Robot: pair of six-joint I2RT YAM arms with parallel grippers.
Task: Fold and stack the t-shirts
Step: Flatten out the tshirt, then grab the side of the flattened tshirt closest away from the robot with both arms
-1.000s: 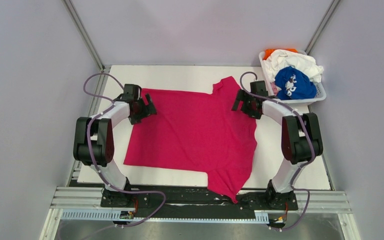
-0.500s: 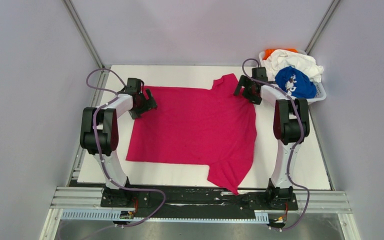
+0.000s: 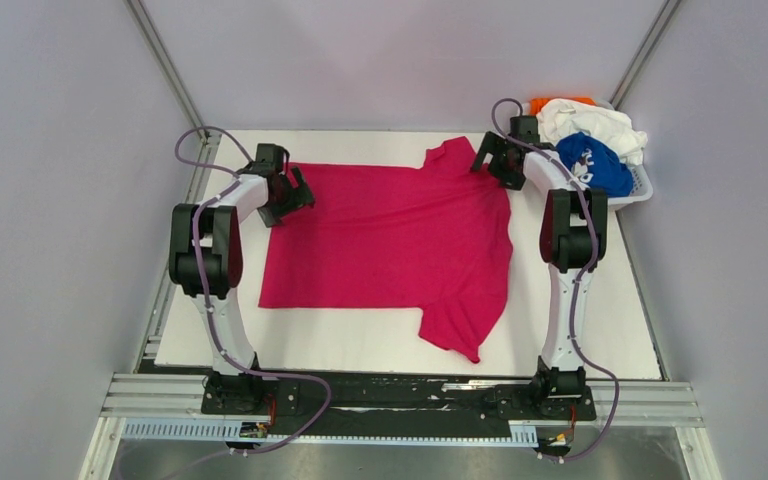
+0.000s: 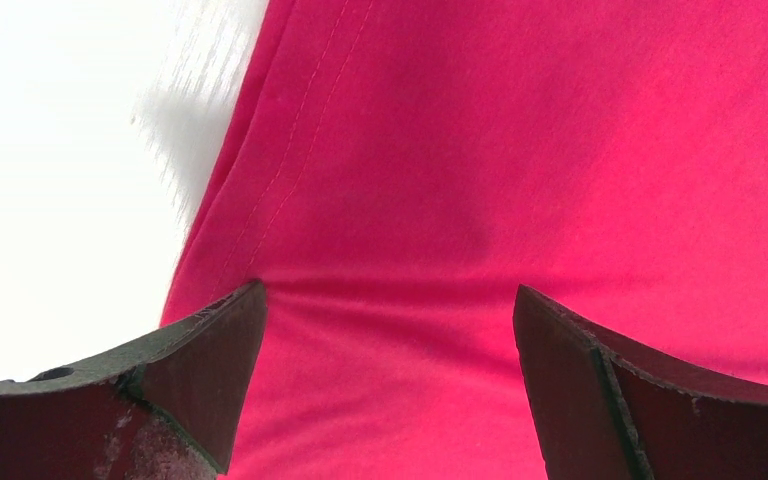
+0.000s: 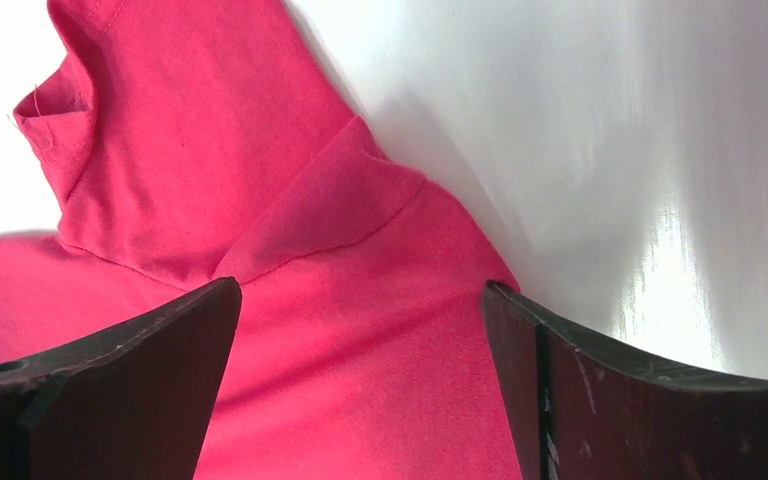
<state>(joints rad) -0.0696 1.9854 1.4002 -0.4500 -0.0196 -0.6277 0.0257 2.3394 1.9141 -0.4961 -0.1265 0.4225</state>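
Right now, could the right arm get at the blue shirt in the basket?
Probably yes: the blue shirt lies uncovered on top in the basket, beside that arm; the right gripper, open over the pink shirt, holds nothing.

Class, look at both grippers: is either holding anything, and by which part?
Nothing is held. The left gripper and right gripper both stand open over far corners of the magenta t-shirt, with no cloth pinched.

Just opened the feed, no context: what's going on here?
Two arms are working a pink shirt spread flat on the table. The left gripper is open over its far-left corner, the right gripper open over the far sleeve seam; neither holds anything. A white shirt, blue shirt and orange shirt wait in the basket. Nothing is folded yet.
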